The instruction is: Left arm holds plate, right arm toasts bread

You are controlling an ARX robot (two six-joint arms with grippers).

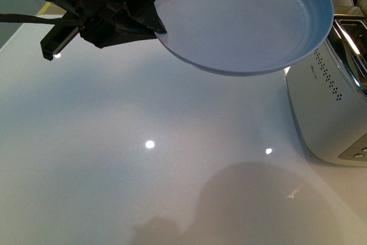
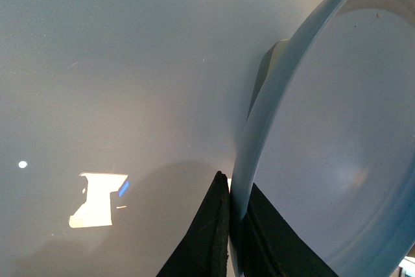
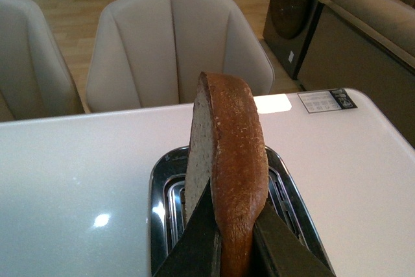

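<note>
The pale blue plate hangs tilted above the white table at the top of the front view, empty. My left gripper is shut on its rim at the left side; in the left wrist view its two black fingers pinch the plate edge. The right wrist view has my right gripper shut on the brown bread slice, held on edge directly above the slots of the toaster. The bread's lower end is hidden between the fingers. The right arm does not show in the front view.
The white and chrome toaster stands at the right edge of the glossy white table, just under the plate's right side. Beyond the table's far edge stand beige chairs and a sofa.
</note>
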